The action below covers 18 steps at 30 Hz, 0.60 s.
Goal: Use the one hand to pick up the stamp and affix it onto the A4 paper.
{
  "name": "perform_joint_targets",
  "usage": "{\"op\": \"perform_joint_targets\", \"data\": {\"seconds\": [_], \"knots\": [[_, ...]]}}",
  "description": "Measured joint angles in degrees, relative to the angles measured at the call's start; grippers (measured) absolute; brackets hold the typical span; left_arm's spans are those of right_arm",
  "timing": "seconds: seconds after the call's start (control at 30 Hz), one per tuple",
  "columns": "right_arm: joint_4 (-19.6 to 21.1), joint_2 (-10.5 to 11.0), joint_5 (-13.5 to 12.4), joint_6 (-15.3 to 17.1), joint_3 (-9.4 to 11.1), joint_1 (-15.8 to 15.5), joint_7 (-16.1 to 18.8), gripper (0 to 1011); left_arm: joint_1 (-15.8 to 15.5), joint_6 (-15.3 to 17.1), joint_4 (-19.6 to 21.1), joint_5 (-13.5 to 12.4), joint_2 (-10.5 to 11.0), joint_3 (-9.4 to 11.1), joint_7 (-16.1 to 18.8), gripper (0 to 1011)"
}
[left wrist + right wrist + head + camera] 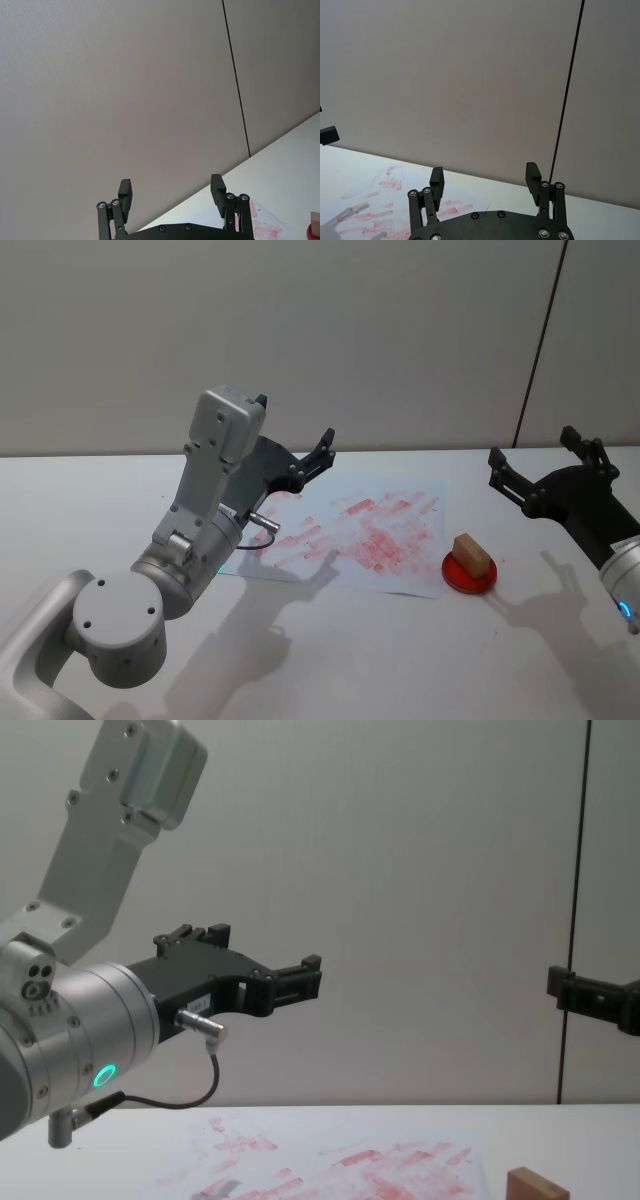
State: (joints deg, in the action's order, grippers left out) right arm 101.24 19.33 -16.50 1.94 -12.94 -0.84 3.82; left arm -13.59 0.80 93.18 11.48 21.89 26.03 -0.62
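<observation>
Logged stamp [472, 554] atop red pad [456, 579] at A4 paper's [352, 540] 4 o'clock corner. Found left gripper [170, 184] raised at 9 o'clock, right gripper [533, 445] at 3 o'clock, jaws spread.

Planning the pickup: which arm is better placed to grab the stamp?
Right, probably. The stamp sits on the red ink pad off the A4 paper's right edge, on the right gripper's side, jaws open. The left gripper hovers at the paper's left side, farther away.

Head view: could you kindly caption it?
Left gripper and right gripper raised open; stamp on red pad beside A4 paper.
</observation>
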Motion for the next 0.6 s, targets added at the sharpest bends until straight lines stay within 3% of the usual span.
{"op": "perform_joint_targets", "data": {"seconds": [0.6], "knots": [[0.0, 0.0, 0.0, 0.0, 0.0, 0.0, 0.0, 1001, 0.0, 0.0, 0.0, 0.0, 0.0, 0.0, 0.0, 1002]]}}
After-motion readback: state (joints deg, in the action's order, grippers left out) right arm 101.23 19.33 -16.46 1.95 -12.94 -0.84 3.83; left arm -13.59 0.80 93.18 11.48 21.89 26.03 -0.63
